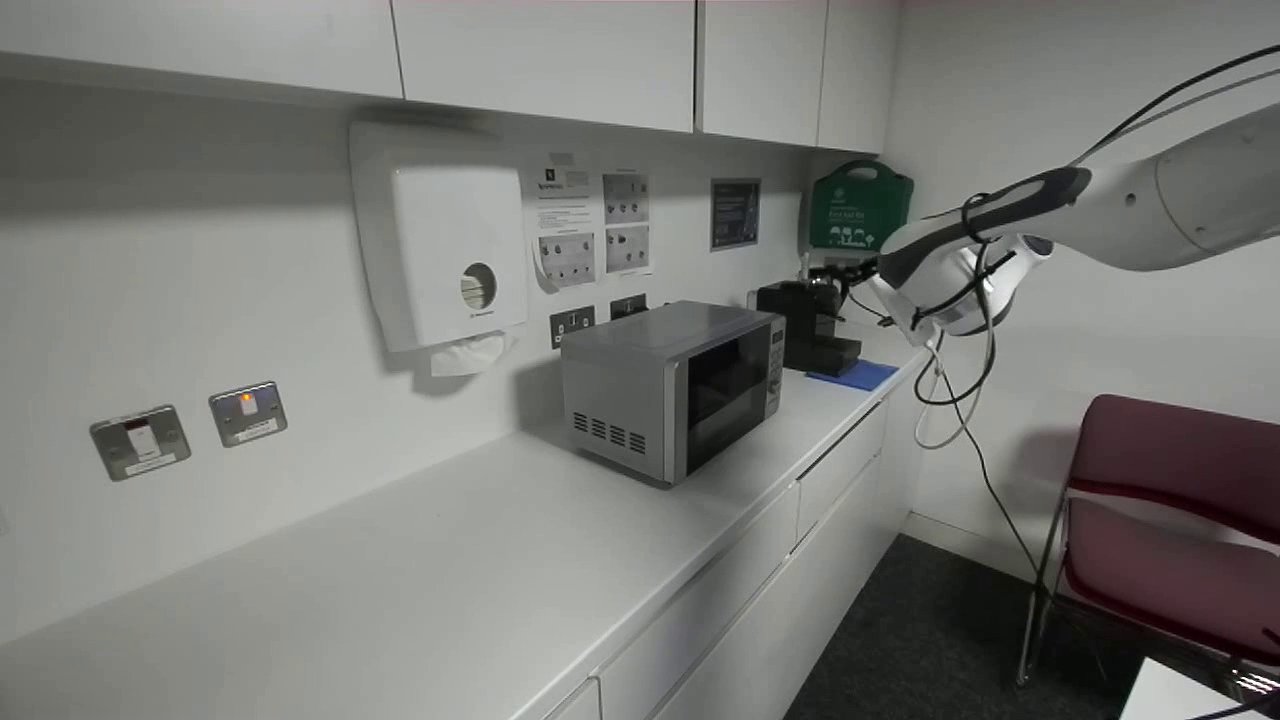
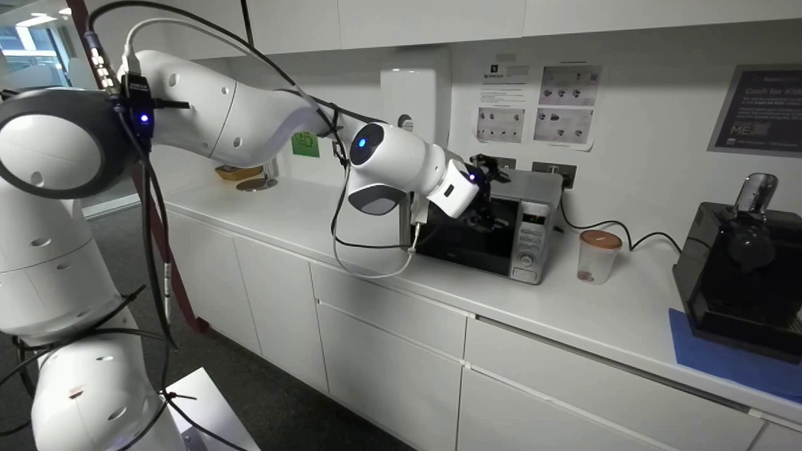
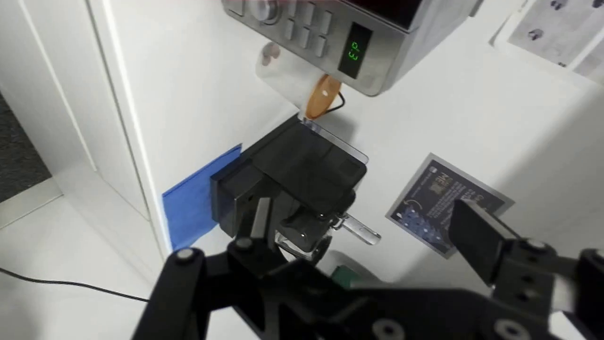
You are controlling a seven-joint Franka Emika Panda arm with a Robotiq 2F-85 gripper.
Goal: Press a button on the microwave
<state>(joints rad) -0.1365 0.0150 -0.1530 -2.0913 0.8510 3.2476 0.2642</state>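
The grey microwave (image 1: pixel 630 340) rests on the white counter (image 1: pixel 420 560), its dark glass door closed. Its control panel (image 2: pixel 531 241) carries a dial and several buttons and shows in an exterior view, while the arm covers part of the door there. In the wrist view the panel lies along the top, with small rectangular buttons (image 3: pixel 321 46) beside a display (image 3: pixel 355 50) lit with green characters. My gripper (image 3: pixel 364 208) stands wide open with nothing between its fingers. In an exterior view the gripper (image 2: pixel 492 194) appears in front of the microwave door, left of the panel; the distance is hard to tell.
A clear tub with an orange lid (image 2: pixel 598 257) stands right of the microwave. Beyond it is a black coffee machine (image 2: pixel 739 263) on a blue mat (image 2: pixel 714 357). A paper towel dispenser (image 1: pixel 455 240) hangs on the wall, below overhead cupboards (image 1: pixel 545 60).
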